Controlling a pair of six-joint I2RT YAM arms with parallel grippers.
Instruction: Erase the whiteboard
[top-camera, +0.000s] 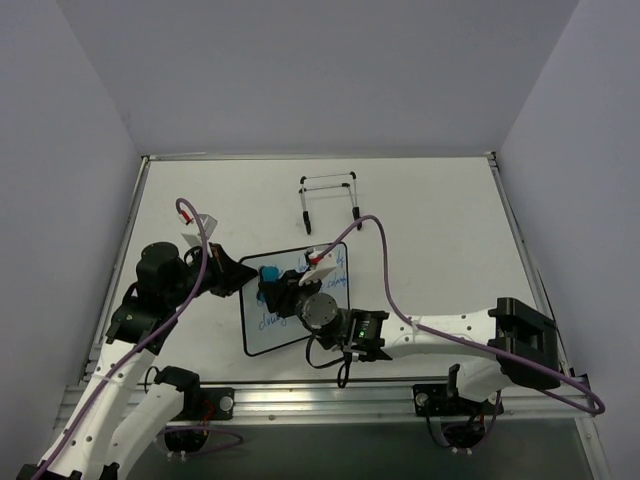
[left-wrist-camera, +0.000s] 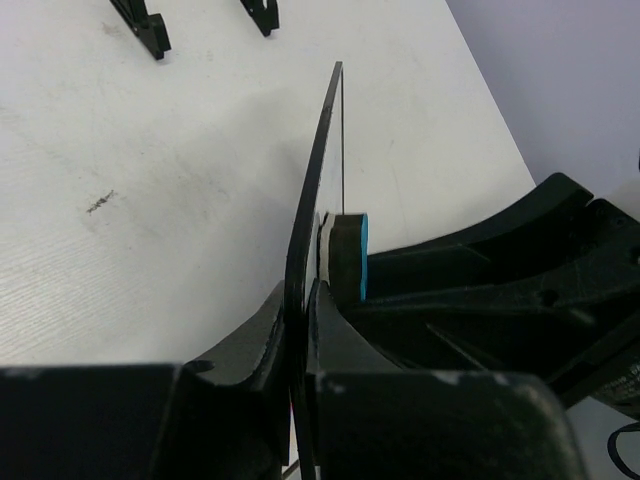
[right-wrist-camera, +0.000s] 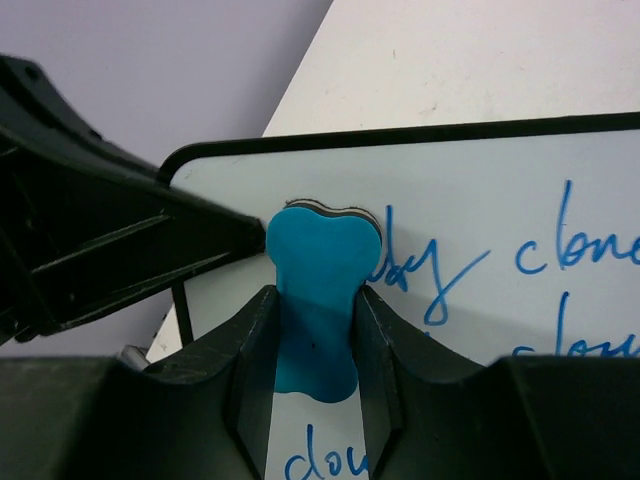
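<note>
Blue handwriting covers much of the whiteboard (top-camera: 264, 336), which is held skewed over the middle of the white counter (top-camera: 430, 240), in front of the two arms. Its black frame is thin, with rounded corners.

From the left wrist camera the whiteboard (left-wrist-camera: 316, 180) shows edge-on, and the left gripper (left-wrist-camera: 300, 300) has its jaws closed on that edge, one finger on each face. From above, the left gripper (top-camera: 242, 277) meets the board at its left side. The board does not lie on the counter but is held up well above it.

The right gripper (right-wrist-camera: 318, 310) has its jaws shut on a small blue eraser (right-wrist-camera: 320, 245), pinching its waist so that the wider top end sticks out beyond the fingertips. That end lies against the whiteboard (right-wrist-camera: 480, 200) near a corner, just beside the first written word. From above, the right gripper (top-camera: 282, 294) reaches over the board from the near right, with the eraser (top-camera: 270, 271) close to the left gripper.

A thin wire stand (top-camera: 330, 195) rests farther back on the counter, well apart from the board
</note>
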